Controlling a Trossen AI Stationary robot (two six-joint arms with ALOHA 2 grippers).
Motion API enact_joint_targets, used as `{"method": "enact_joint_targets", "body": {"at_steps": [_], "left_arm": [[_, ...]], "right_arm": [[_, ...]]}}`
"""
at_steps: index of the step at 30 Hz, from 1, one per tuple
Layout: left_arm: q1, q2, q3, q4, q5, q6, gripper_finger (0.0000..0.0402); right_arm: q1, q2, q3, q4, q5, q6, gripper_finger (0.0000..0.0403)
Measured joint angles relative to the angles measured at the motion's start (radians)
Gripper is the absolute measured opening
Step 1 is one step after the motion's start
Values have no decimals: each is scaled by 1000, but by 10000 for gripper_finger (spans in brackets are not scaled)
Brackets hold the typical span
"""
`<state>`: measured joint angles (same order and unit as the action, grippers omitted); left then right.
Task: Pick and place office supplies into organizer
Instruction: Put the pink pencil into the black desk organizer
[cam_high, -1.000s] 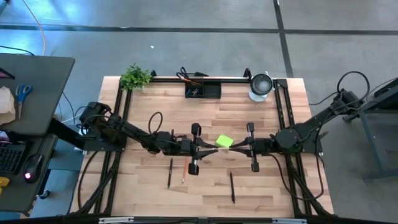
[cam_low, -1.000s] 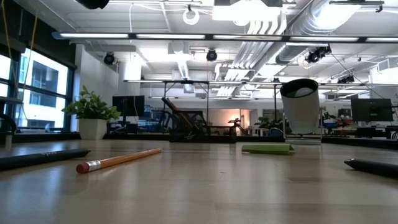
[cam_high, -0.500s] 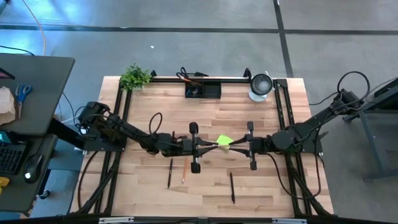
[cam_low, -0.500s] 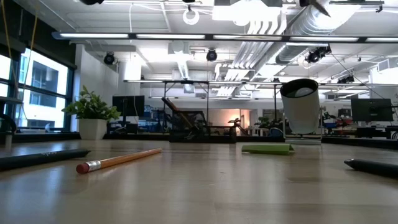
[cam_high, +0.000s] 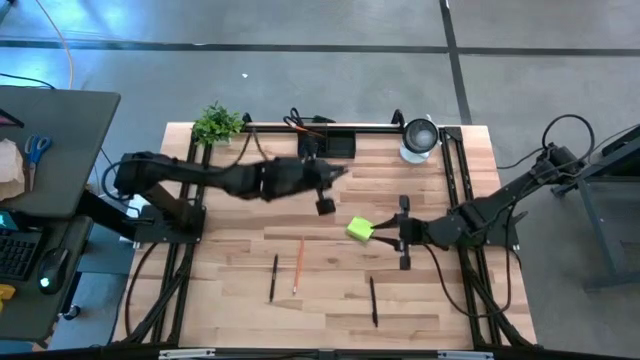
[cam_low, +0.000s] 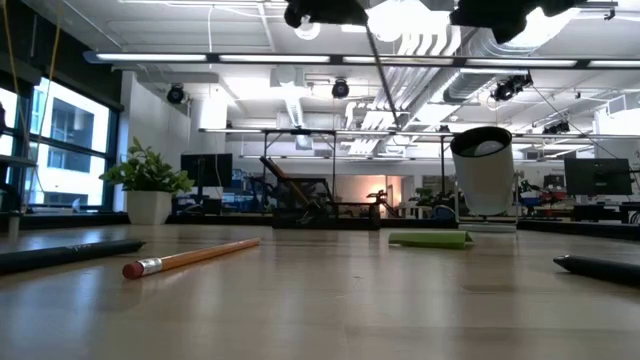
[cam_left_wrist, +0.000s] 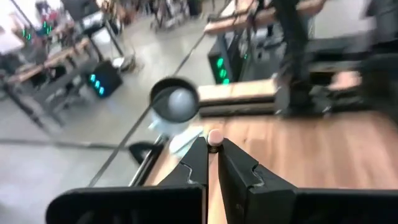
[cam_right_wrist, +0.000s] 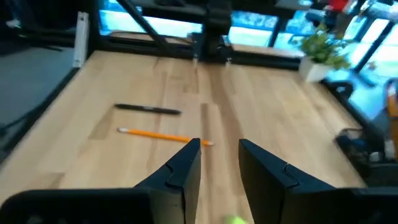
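My left gripper (cam_high: 338, 172) is raised over the far middle of the table, just short of the black organizer (cam_high: 326, 145), and is shut on a pencil (cam_low: 382, 80) that slants down below it. My right gripper (cam_high: 385, 235) hovers open right of the lime-green sticky-note pad (cam_high: 360, 229), which lies flat on the table; in its wrist view nothing is between its fingers (cam_right_wrist: 219, 152). On the near half of the table lie an orange pencil (cam_high: 298, 265) and two black pens (cam_high: 273, 277) (cam_high: 373, 300). My left gripper pinches the pencil between its two fingers close to the eraser end (cam_left_wrist: 213, 138), which sticks up just past the fingertips. The fingers point nearly level toward the table's far right and lie across the pencil. The pencil hangs clear of the table, its long part (cam_low: 388, 105) slanting down.
A silver-and-white cup (cam_high: 419, 138) stands at the far right, right of the organizer, and a small potted plant (cam_high: 217, 123) sits at the far left corner. Black frame rails run along the table's left, right and far edges.
Both grippers were met tip to tip over the pad at the table's middle. My left gripper has since swung toward the far edge and the organizer, tipping up to nearly level, taking the pencil with it. My right gripper has let go and stayed by the pad.
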<state>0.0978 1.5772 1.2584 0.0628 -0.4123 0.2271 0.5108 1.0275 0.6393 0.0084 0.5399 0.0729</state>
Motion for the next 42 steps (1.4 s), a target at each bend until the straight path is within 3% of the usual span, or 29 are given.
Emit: {"method": "enact_joint_targets", "body": {"at_steps": [9,17,29,42], "left_arm": [[325,0,145,-224,114,-65,1],[537,31,130,-317,136,-158,1],[577,114,89,-252,178,-224,1],[573,58,126,-319,198,-236,0]], "right_arm": [[4,0,0,-29,-25,105,103],[32,0,0,-30,-23,137,103],[35,0,0,-36,-4,139,103],[35,0,0,-67,7,133,103]]}}
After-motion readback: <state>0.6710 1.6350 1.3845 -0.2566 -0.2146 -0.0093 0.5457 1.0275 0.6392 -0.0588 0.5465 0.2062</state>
